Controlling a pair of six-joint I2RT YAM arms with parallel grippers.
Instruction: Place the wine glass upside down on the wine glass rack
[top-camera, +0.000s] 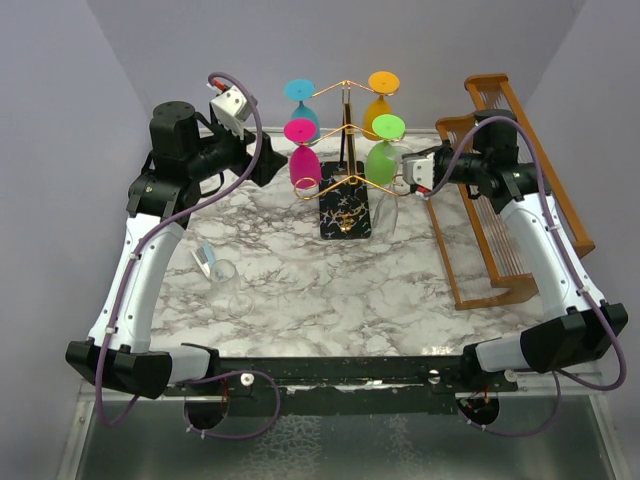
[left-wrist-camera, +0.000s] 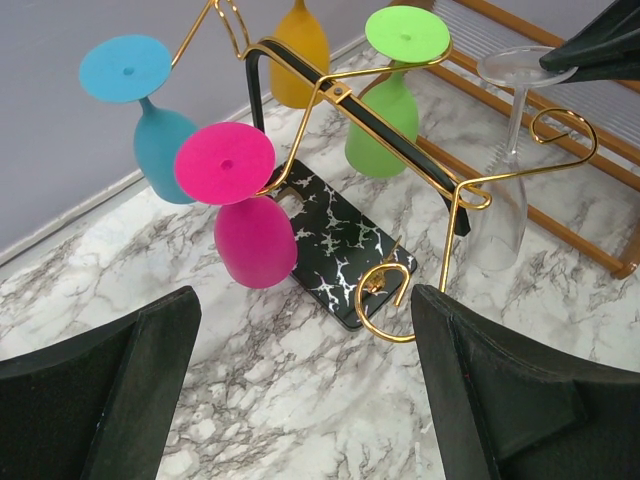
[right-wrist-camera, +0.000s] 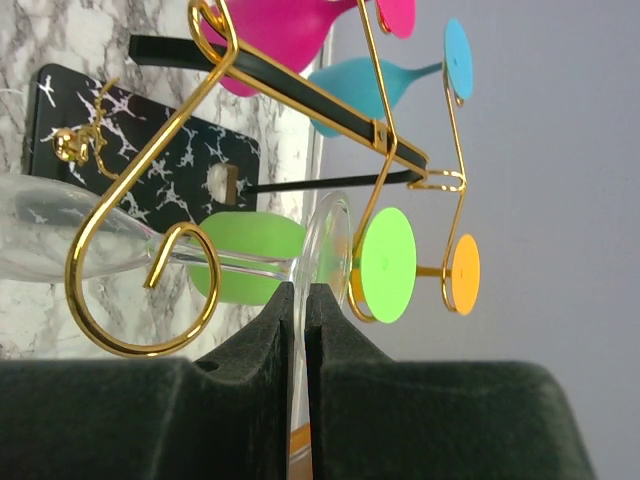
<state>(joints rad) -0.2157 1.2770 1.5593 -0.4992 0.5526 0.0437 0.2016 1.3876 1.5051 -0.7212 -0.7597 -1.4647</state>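
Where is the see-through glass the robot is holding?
In the left wrist view the clear wine glass hangs upside down on the right, foot pinched by the right gripper, beside the green glass and the gold wine glass rack.

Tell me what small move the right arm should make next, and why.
Probably ease the clear wine glass into the rack's curl. The right fingers are shut on its foot, which sits above the gold scroll arm, and the stem seems to be still outside that curl, so it should go in before any release.
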